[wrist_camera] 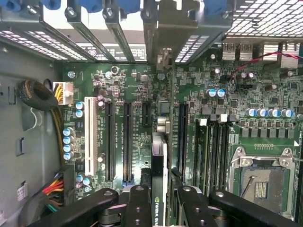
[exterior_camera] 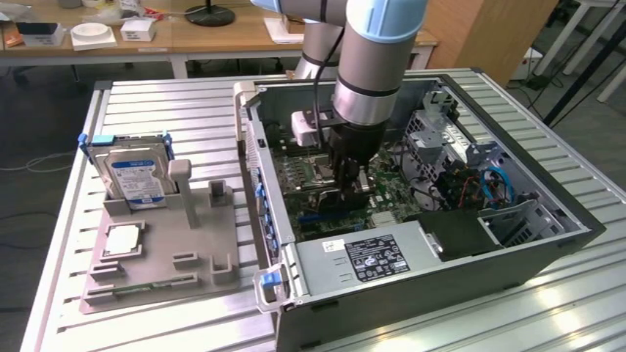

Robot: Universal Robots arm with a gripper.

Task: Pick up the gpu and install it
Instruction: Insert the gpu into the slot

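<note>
Gripping the gpu (wrist_camera: 159,165) edge-on between the gripper (wrist_camera: 160,194) fingers (wrist_camera: 137,203), clamped on both flat faces. Held over the green motherboard (wrist_camera: 123,94), in line with its long black slots. Beyond, metal slot covers (wrist_camera: 118,28). Exterior view: gripper (exterior_camera: 354,187) down inside the open computer case (exterior_camera: 440,301), centre frame; hard drive (exterior_camera: 137,176) upright on the grey tray (exterior_camera: 161,246), left; wooden desk (exterior_camera: 225,37) along the top.

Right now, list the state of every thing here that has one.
case: lying on its side, side panel off.
gripper: shut on the gpu.
gpu: held on edge over the motherboard slots, inside the case.
hard drive: standing upright in its grey holder, outside the case.
</note>
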